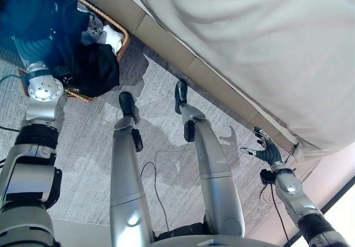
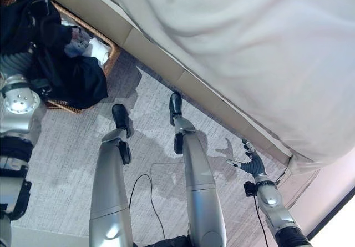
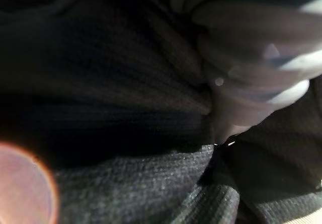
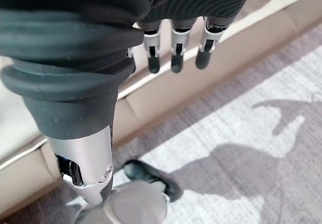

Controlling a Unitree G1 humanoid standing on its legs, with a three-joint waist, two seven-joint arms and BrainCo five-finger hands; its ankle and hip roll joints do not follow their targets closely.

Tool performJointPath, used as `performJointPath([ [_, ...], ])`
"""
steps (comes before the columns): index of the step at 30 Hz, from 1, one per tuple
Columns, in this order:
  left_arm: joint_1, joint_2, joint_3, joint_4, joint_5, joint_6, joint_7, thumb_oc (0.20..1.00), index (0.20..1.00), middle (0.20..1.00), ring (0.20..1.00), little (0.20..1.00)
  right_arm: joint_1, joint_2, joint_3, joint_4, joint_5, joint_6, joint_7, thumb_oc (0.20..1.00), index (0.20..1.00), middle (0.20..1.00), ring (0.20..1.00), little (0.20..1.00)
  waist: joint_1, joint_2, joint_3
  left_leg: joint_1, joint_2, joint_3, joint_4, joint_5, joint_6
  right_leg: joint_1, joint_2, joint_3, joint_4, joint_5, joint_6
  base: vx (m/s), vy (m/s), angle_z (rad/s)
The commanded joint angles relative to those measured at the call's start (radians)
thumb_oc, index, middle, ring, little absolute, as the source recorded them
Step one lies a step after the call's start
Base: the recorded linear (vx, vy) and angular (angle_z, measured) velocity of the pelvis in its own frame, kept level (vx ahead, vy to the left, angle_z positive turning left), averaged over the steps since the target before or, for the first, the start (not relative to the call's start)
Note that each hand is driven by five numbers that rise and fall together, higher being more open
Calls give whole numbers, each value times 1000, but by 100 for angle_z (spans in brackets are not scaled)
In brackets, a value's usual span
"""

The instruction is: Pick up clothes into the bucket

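Dark clothes [image 1: 94, 66] heaped in the wicker basket [image 1: 123, 43], spilling over its near rim onto the grey carpet [image 1: 166, 147], with a white piece [image 1: 113, 36] showing among them. Left arm reaching straight into that heap; left hand buried among dark knit folds in the left wrist view, so cannot tell how its fingers stand, though it has hold of the cloth. Clothes all around and pressed against that hand, none apart from it. Right hand [image 1: 267, 150] well apart on the far side, hanging over bare carpet just beside the bed's beige base [image 1: 211, 72], fingers straight and relaxed, holding nothing. Left hand plainly the nearer; likely releasing or settling cloth into the basket.
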Motion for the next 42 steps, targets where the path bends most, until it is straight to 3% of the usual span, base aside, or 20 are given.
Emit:
performJointPath([
  [1,35,40,85,-62,0,-28,46,200,200,200,200,200,43,-23,17,-40,22,-21,-22,1000,1000,1000,1000,1000,47,-27,-18,36,-28,-29,49,-71,18,56,-74,10,-39,2,82,0,0,0],
  [7,97,12,127,-93,5,-16,60,200,200,200,200,200,33,-30,23,-48,20,-15,-18,1000,1000,1000,1000,1000,55,-28,-18,44,-36,-32,25,-60,16,67,-81,6,-58,6,79,0,0,0],
  [8,97,13,126,-85,0,2,51,1000,1000,1000,1000,1000,31,-31,27,-49,20,-9,-16,1000,1000,1000,1000,1000,57,-27,-18,47,-38,-33,15,-54,15,73,-82,2,-66,10,80,-25,1,3],
  [24,108,18,141,-91,42,-4,72,1000,1000,1000,1000,1000,11,-13,56,-10,7,8,-18,1000,1000,1000,1000,1000,72,-12,-18,161,-45,-32,-93,-8,7,173,-90,-9,-127,26,77,-28,-10,6],
  [26,136,21,153,-131,31,-37,62,1000,1000,1000,1000,1000,4,-13,56,17,3,6,-20,1000,1000,1000,1000,1000,87,5,-18,206,-51,-34,-124,7,5,210,-95,-13,-126,19,74,-40,-34,1],
  [32,175,3,165,-137,41,-38,50,1000,1000,1000,1000,1000,-8,-2,55,60,-18,16,-35,1000,1000,1000,1000,1000,106,35,-18,313,-60,-39,-210,44,-4,312,-106,-31,-151,13,70,-40,-44,7],
  [37,322,-94,213,-138,30,-37,-4,1000,1000,1000,1000,1000,-16,20,31,115,-42,40,-51,1000,1000,1000,1000,1000,132,76,-18,528,-70,-47,-343,88,-14,502,-113,-59,-181,-5,62,-39,-66,10],
  [38,353,-120,223,-148,21,-44,-25,1000,1000,1000,1000,1000,-21,25,21,131,-43,43,-51,1000,1000,1000,1000,1000,131,83,-18,548,-75,-46,-371,128,-11,523,-117,-71,-202,25,52,4,-44,15],
  [39,361,-121,222,-148,21,-43,-25,1000,1000,1000,1000,1000,-15,24,25,132,-43,44,-50,1000,1000,1000,1000,1000,131,84,-18,574,-72,-51,-367,96,-15,545,-113,-65,-193,-5,60,-57,-37,21],
  [40,413,-175,222,-149,-29,-56,-94,1000,1000,1000,1000,1000,-27,31,4,164,-36,50,-48,1000,1000,1000,1000,1000,135,98,-18,642,-75,-50,-414,137,-15,615,-116,-83,-226,20,50,18,-37,20],
  [42,447,-197,219,-152,-56,-58,-149,1000,1000,1000,1000,1000,-26,31,-7,165,-34,53,-42,1000,1000,1000,1000,1000,133,106,-18,692,-74,-51,-436,140,-17,666,-113,-86,-242,20,51,10,-10,17],
])
